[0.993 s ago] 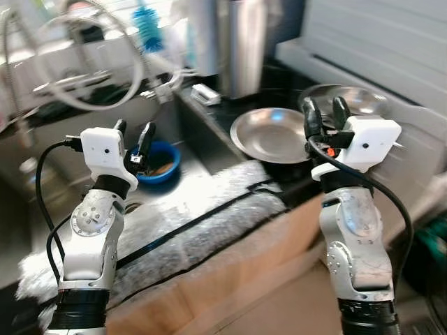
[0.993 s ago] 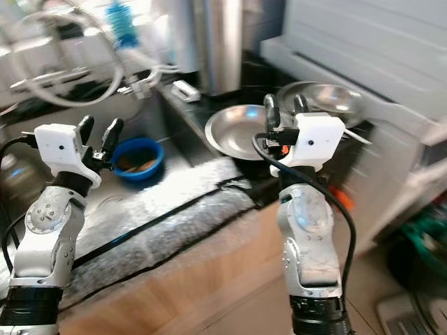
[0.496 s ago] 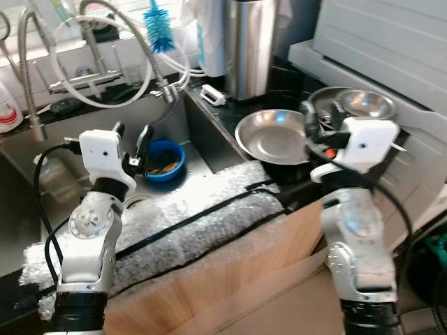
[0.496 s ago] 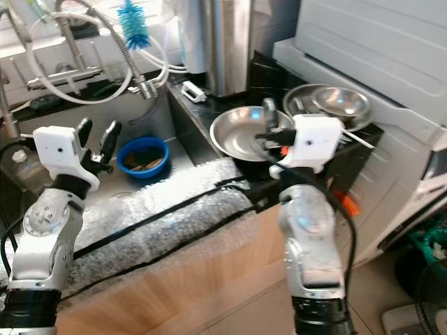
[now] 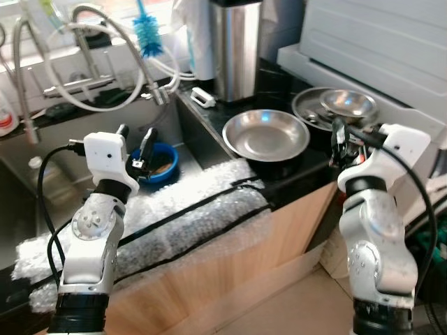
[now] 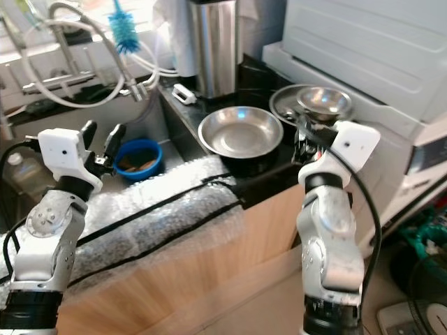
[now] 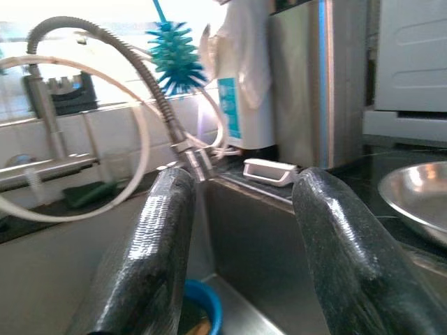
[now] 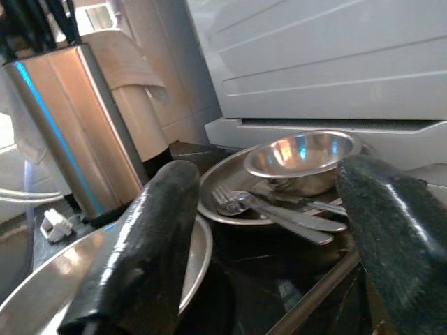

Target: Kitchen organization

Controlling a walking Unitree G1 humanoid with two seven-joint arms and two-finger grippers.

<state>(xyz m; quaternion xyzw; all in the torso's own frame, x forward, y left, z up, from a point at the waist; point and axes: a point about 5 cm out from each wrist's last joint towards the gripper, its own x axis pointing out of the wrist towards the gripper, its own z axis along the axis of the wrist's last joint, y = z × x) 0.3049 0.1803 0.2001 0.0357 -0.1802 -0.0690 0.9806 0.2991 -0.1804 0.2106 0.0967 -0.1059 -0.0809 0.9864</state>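
Steel dishes (image 6: 241, 130) on counter: both empty grippers' fingers apart, right gripper (image 6: 302, 139) nearest, so approach rim slowly, left gripper (image 5: 133, 143) over sink.

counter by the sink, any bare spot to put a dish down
Little room: a dark strip of counter between the steel canister and the big steel pan. The plate to the right is crowded with a small bowl and cutlery.

Both silver arms are raised with forearms about level. The left gripper (image 5: 134, 142) points forward, its black fingers (image 7: 157, 237) spread apart, holding nothing. The right gripper (image 8: 265, 230) likewise has its fingers parted and empty
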